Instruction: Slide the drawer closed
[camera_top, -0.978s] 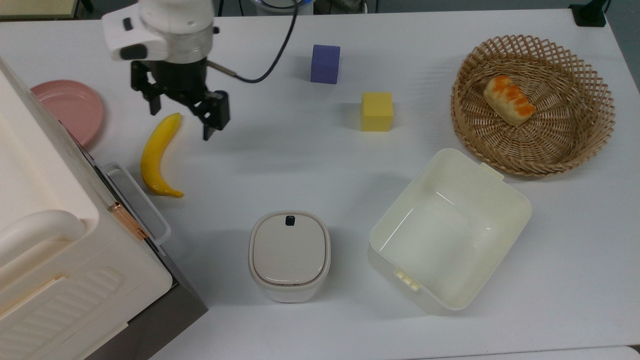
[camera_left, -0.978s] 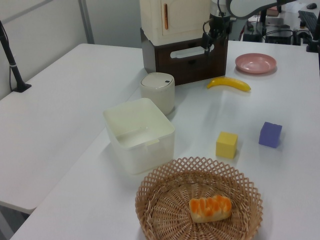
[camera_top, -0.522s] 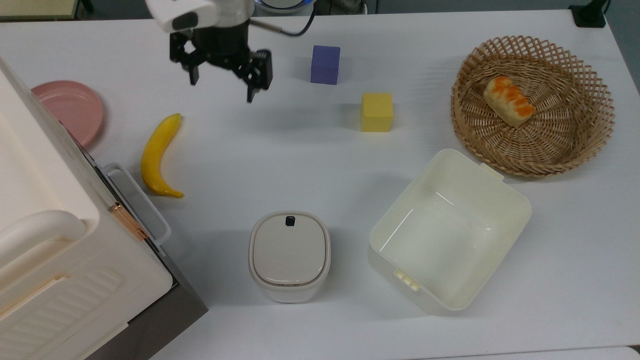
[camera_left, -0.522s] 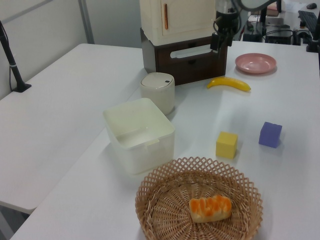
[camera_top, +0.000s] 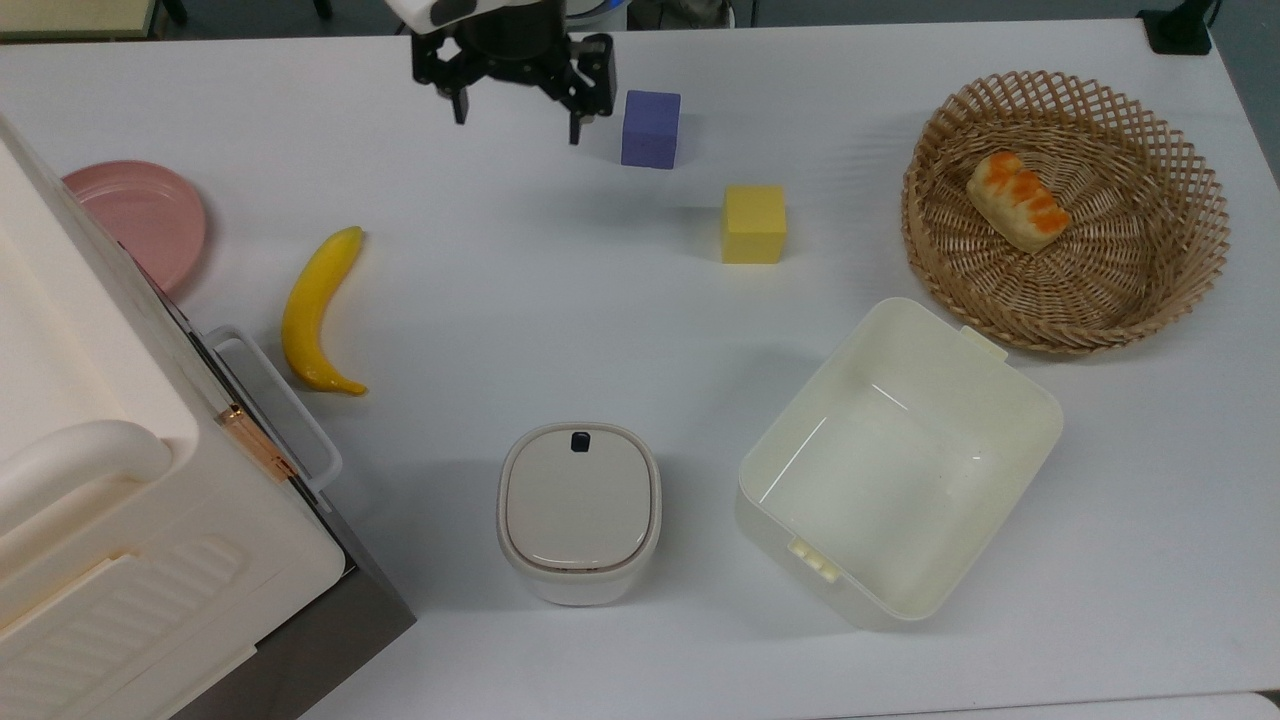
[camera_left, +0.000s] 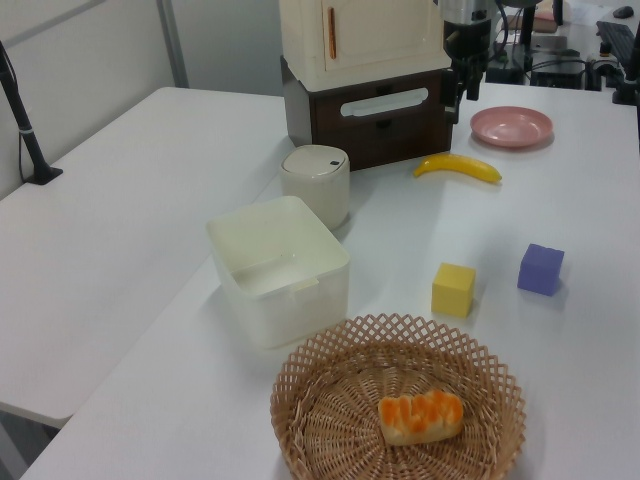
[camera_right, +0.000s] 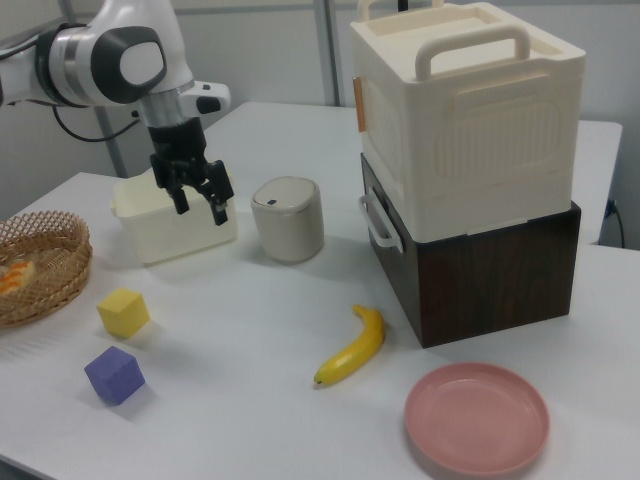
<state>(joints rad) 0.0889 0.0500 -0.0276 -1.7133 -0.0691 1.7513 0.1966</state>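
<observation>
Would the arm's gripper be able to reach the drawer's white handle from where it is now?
Probably yes. The gripper, fingers open and empty, hangs above bare table, and the drawer faces out with its handle exposed. The banana lies near that front but looks low enough to pass over.

Claw (camera_top: 515, 110) spread wide — beside purple cube (camera_top: 650, 128), banana (camera_top: 318, 310) apart

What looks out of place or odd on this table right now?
Nothing is spilled, tipped or damaged. The dark brown drawer with the white loop handle sits flush in its cabinet, and the open black two-finger gripper hangs over the table near the purple foam cube.
</observation>
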